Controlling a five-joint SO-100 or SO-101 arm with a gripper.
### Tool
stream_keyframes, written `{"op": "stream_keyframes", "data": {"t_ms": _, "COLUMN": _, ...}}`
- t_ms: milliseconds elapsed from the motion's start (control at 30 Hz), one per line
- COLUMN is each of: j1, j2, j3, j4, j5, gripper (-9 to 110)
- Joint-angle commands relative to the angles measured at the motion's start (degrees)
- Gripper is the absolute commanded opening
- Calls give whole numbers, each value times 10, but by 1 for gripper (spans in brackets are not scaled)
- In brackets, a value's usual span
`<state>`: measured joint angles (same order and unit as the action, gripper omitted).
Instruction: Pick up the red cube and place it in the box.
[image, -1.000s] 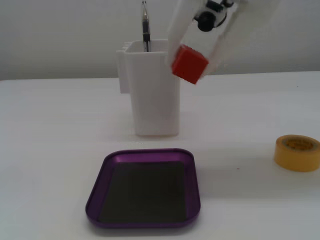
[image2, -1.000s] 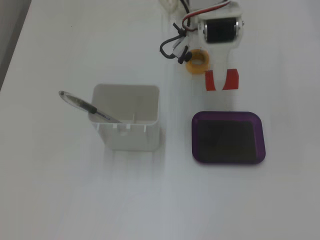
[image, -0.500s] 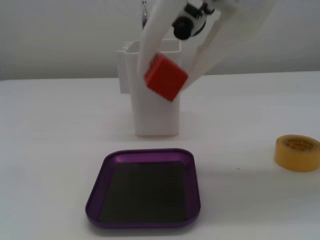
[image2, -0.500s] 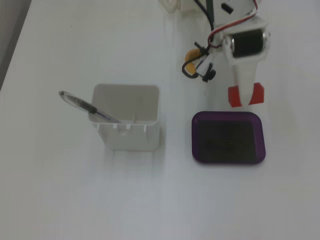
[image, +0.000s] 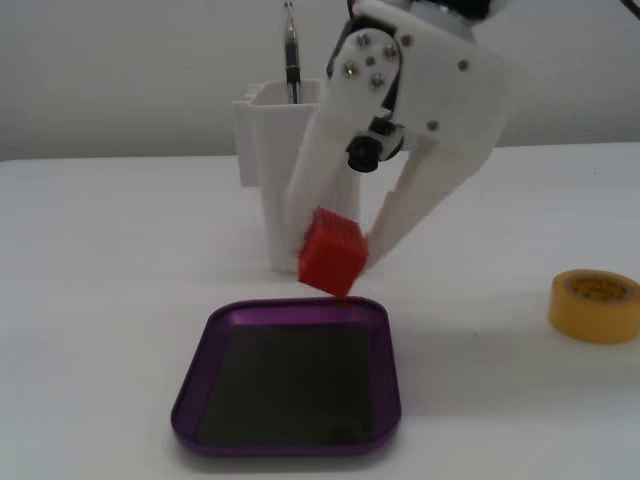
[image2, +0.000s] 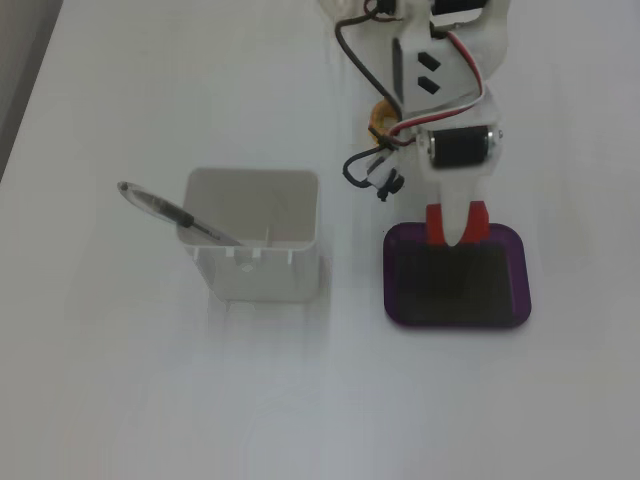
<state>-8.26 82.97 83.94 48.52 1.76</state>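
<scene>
White robot gripper (image: 345, 255) holding the red cube (image: 333, 258) in the air over the far rim of the box (image: 196, 385).

In a fixed view, left to right: behind the jaws and to their left stands a tall white container (image: 262, 140) with a pen (image: 291, 55) upright in it. The jaws pinch the red cube between them, tilted, clear of the table. Just below them lies the shallow purple box, its dark floor bare. Well to the right of the jaws sits a yellow tape roll (image: 595, 305). In another fixed view, red shows on both sides of a finger (image2: 456, 222) above the box edge (image2: 520, 290).
</scene>
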Motion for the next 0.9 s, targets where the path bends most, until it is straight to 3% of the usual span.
{"op": "stream_keyframes", "data": {"t_ms": 0, "j1": 14, "j2": 4, "j3": -23, "j4": -18, "j5": 0, "gripper": -1}}
{"op": "stream_keyframes", "data": {"t_ms": 867, "j1": 12, "j2": 4, "j3": 77, "j4": -69, "j5": 1, "gripper": 0}}
